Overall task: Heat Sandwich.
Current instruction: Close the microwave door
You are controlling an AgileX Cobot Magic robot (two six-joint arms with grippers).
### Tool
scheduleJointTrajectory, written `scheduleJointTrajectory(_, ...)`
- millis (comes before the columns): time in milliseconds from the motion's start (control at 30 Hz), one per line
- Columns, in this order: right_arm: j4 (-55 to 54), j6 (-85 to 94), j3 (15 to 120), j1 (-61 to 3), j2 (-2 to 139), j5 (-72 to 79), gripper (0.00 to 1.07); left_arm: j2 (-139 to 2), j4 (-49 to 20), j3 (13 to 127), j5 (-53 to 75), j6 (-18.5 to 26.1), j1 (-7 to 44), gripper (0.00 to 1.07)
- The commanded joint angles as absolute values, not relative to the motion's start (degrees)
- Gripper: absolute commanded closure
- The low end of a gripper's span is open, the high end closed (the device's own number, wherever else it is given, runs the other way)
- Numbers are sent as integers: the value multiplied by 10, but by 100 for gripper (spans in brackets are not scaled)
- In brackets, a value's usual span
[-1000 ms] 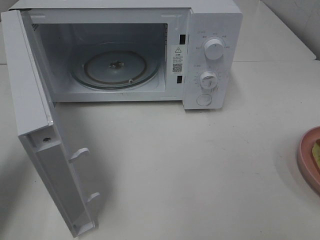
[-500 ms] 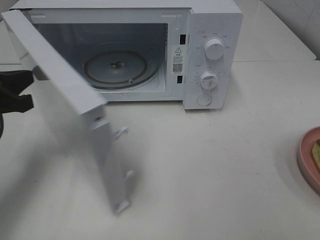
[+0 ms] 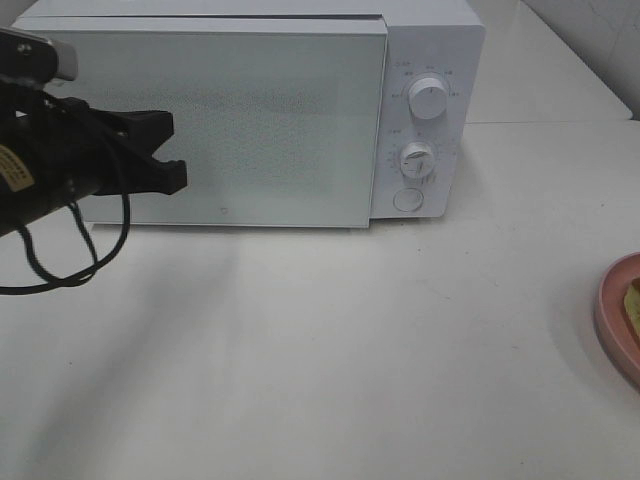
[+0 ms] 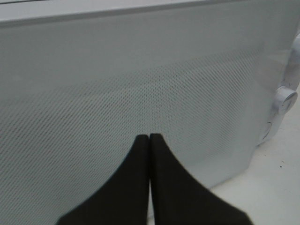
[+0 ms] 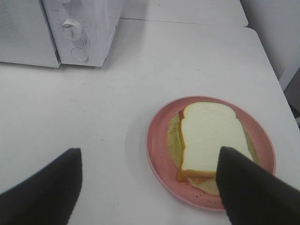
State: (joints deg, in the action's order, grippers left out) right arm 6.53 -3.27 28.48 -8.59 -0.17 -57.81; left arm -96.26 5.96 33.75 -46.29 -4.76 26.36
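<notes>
The sandwich (image 5: pixel 210 137), white bread with a tan crust and yellow filling, lies on a round pink plate (image 5: pixel 159 154). My right gripper (image 5: pixel 149 150) hovers open above the plate's near side, one finger on each side and nothing between them. In the high view only a sliver of the sandwich (image 3: pixel 634 300) and the plate (image 3: pixel 612 318) shows at the right edge. The white microwave (image 3: pixel 300 110) has its door (image 3: pixel 260 130) closed. My left gripper (image 3: pixel 170 150) is shut and empty, with its fingertips (image 4: pixel 143 140) up against the door's left part.
The microwave's two dials (image 3: pixel 428 98) and round button (image 3: pixel 408 200) are on its right panel. A black cable (image 3: pixel 70 250) hangs from the left arm. White table (image 3: pixel 350 350) stretches between microwave and plate.
The microwave door has swung from wide open to fully closed. My left arm came in from the left behind the door and now rests at its front.
</notes>
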Motion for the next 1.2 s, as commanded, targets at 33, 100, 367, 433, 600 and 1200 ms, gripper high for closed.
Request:
scheduleJointTrajectory(33, 67, -32, 284, -81, -17, -571, 31, -984, 0, 363, -459, -9, 298, 107)
scheduleJointTrajectory(100, 67, -32, 284, -81, -17, -571, 31, -992, -8, 370, -459, -4, 307, 107)
scheduleJointTrajectory(367, 67, -32, 284, -81, -17, -571, 31, -1042, -48, 434, -429, 3, 351, 107)
scheduleJointTrajectory(433, 67, -32, 284, -81, -17, -571, 31, -1055, -48, 458, -415, 3, 358, 107)
scheduleJointTrajectory(600, 67, -32, 284, -81, -17, -571, 31, -1075, -52, 504, -397, 0, 367, 107)
scheduleJointTrajectory(1200, 67, -32, 284, -81, -17, -571, 31, -1159, -116, 649, -325, 20, 384, 107)
